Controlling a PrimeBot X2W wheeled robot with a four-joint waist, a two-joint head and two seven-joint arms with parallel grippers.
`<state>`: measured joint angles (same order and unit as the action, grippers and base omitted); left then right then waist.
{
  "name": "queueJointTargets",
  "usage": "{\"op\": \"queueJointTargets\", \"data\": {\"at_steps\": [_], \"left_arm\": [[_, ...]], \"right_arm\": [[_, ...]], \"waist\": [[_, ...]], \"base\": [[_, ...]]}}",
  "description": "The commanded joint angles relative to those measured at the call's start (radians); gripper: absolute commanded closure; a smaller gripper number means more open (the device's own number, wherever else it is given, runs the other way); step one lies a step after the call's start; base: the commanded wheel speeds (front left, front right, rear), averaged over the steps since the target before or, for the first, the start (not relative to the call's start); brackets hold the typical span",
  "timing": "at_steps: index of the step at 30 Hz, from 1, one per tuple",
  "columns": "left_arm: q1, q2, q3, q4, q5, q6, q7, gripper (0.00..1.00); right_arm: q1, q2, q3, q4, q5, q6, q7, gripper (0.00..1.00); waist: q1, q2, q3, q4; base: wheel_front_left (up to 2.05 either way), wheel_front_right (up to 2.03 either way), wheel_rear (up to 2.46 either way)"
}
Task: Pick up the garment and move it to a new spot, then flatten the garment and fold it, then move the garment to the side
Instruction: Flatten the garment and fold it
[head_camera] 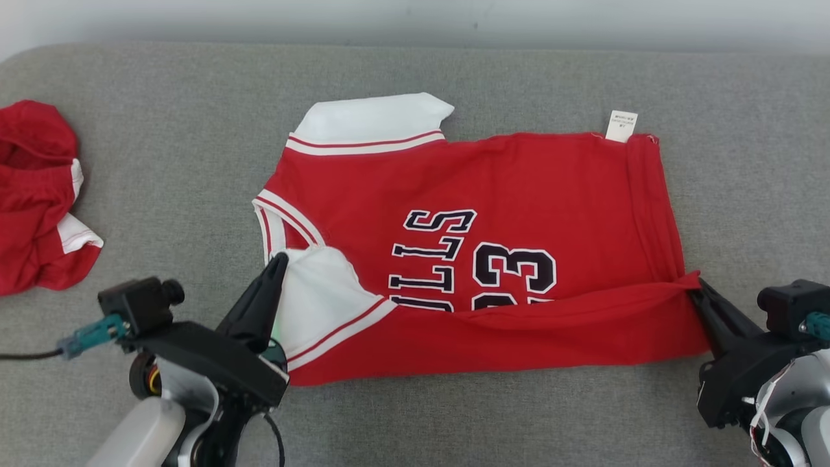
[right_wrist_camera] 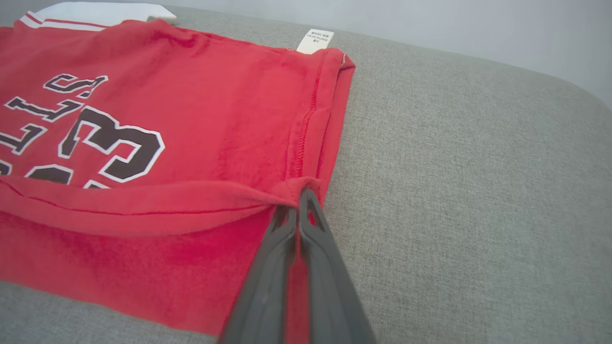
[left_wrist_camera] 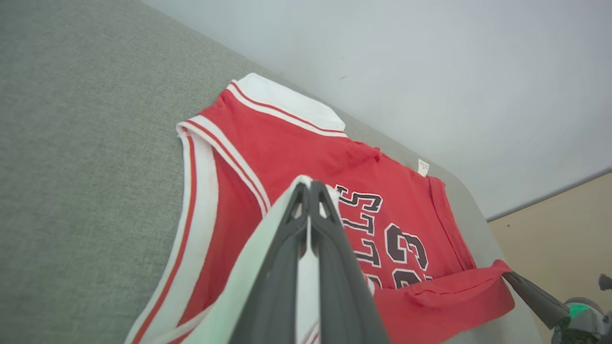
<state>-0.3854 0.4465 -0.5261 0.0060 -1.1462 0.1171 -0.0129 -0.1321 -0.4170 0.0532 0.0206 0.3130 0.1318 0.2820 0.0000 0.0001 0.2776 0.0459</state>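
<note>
Looking down from the head camera, I see a grey woven fabric surface with rounded far corners, backed by a pale, bare wall. In the left wrist view a strip of tan floor shows past the surface's edge.

The red basketball jersey lies near the middle of the surface. Its long axis runs left to right across my view: the neck and white-trimmed armholes are towards the robot's left, the hem towards its right. The dark "23" and the lettering lie sideways, their tops towards the neck end. The near long edge is folded up over the lower part of the print. A small white label sticks out at the far hem corner.

The left gripper has its fingers pressed together on the white panel at the near shoulder. The right gripper pinches the red near hem corner, its fingers closed.

A second red garment lies crumpled at the far left, well apart from the jersey.
</note>
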Motion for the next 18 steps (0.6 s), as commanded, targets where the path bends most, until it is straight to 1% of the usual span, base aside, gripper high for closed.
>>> {"op": "queueJointTargets", "data": {"at_steps": [1, 9, 18], "left_arm": [[-0.016, -0.003, -0.003, 0.008, 0.014, -0.006, -0.002, 1.00], [-0.146, -0.023, -0.035, 0.152, 0.075, -0.054, -0.003, 1.00], [-0.250, -0.062, -0.059, 0.280, 0.113, -0.099, -0.027, 1.00]], "right_arm": [[-0.014, 0.005, -0.001, 0.003, -0.006, -0.002, -0.002, 1.00], [-0.041, 0.020, -0.014, 0.029, -0.040, -0.002, -0.003, 1.00], [-0.079, 0.049, -0.037, 0.061, -0.080, -0.002, -0.024, 1.00]], "waist": [[0.0000, -0.0001, 0.010, 0.003], [0.0000, -0.0001, 0.035, 0.000], [0.0000, -0.0001, 0.062, -0.010]], "base": [[0.00, 0.00, 0.00], [0.00, 0.00, 0.00], [0.00, 0.00, 0.00]]}}
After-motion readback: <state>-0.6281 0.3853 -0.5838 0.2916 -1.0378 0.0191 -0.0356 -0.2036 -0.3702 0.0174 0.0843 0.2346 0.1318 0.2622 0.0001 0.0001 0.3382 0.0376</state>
